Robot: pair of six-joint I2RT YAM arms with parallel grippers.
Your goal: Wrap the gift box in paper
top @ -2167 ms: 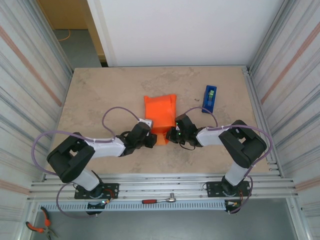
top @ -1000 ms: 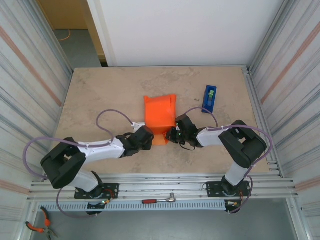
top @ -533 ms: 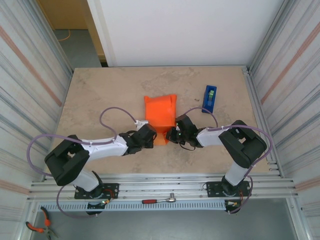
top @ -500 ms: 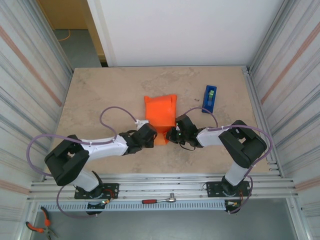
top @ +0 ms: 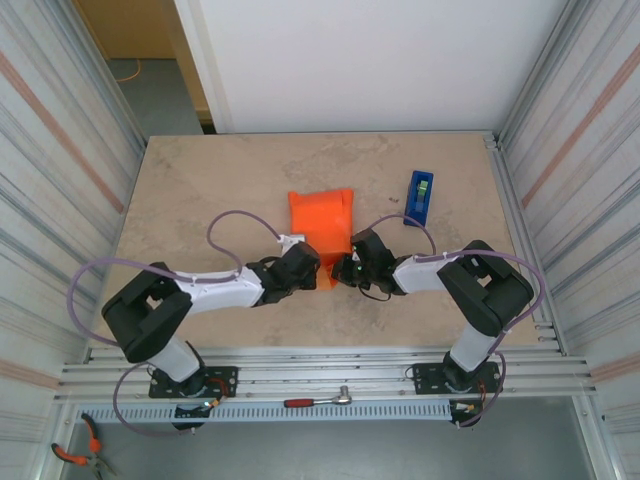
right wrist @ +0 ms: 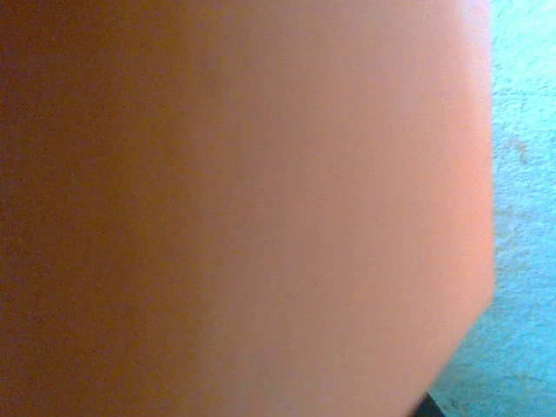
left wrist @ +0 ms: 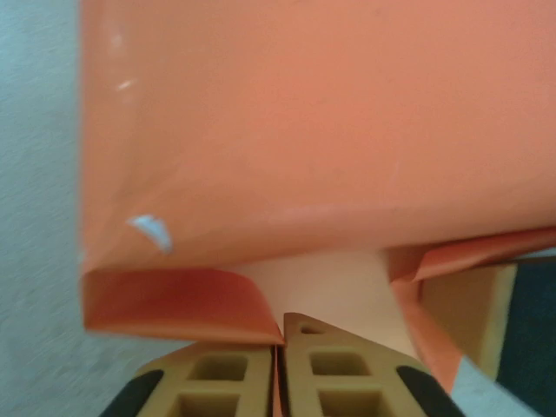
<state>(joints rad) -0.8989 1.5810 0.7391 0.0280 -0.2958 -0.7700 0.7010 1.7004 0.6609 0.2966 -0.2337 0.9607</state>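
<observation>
**Position of the work.** The paper (top: 320, 228) lies at the middle of the tabletop (top: 200, 200), folded into a compact orange parcel. The gift box (left wrist: 334, 280) is inside that parcel. Seen from the left wrist, one pale pink face is exposed at the near end, between two orange flaps folded in from either side. From above, the box itself is covered by the paper.

**Left pincer.** The left pincer (top: 308, 268) is at the parcel's near left corner. In the left wrist view its tan pads (left wrist: 230, 375) stand almost together. A thin sliver of orange sits in the slit between them, where the left flap runs to a point. It is slightly open and opening at the paper's edge.

**Right pincer.** The right pincer (top: 344, 268) is at the near right corner, facing the left one across the parcel's end. It is fully closed. Whether paper is caught between its fingers cannot be told. The right wrist view gives a blurred orange surface very close to the lens, with a strip of tabletop at the right edge.

**Other items.** A blue tape dispenser (top: 420, 194) stands on the tabletop, to the right of the parcel and farther back, well apart from it.
</observation>
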